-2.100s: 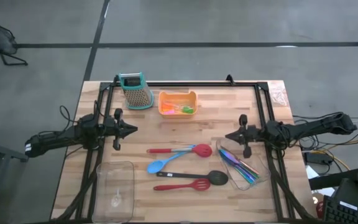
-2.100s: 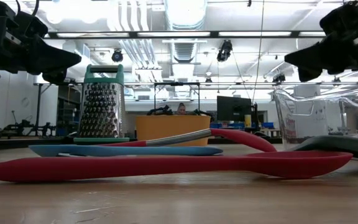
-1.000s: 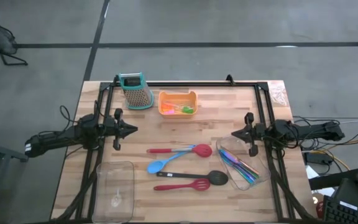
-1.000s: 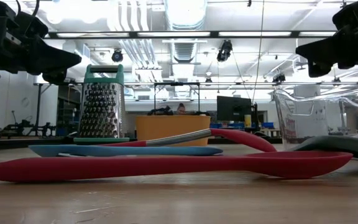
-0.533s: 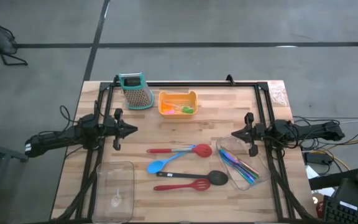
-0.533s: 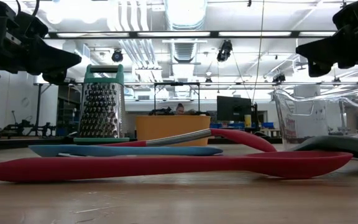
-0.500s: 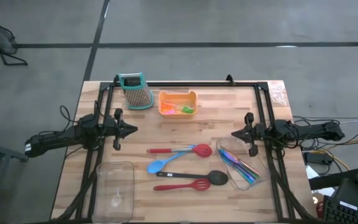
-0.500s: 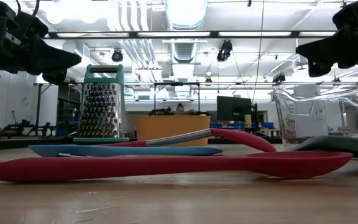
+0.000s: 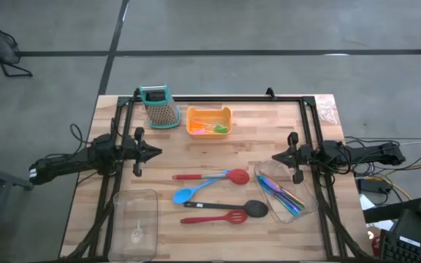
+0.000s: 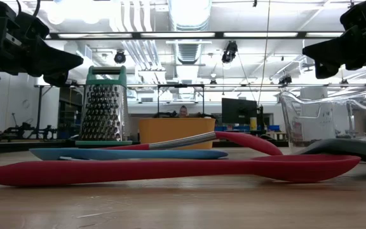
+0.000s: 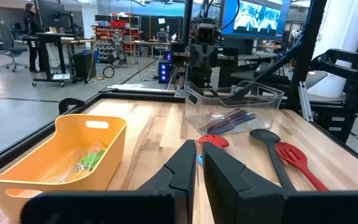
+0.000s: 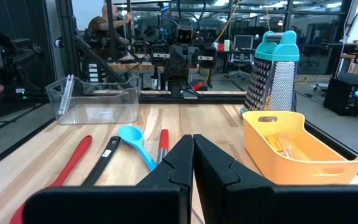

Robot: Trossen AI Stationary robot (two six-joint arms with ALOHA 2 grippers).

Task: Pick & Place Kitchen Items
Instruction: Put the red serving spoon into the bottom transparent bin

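no text, label, brand, number or sign can be read anywhere in these views. the lit monitors in the room behind the table show only blurred pictures.

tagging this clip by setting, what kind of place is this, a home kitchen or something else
Not a kitchen: most likely a robotics lab or workshop. The low view shows exposed ceiling ducts and strip lights; the left wrist view shows workbenches with monitors on a wide concrete floor. The utensils lie on a wooden bench framed by black rails, between two robot arms.
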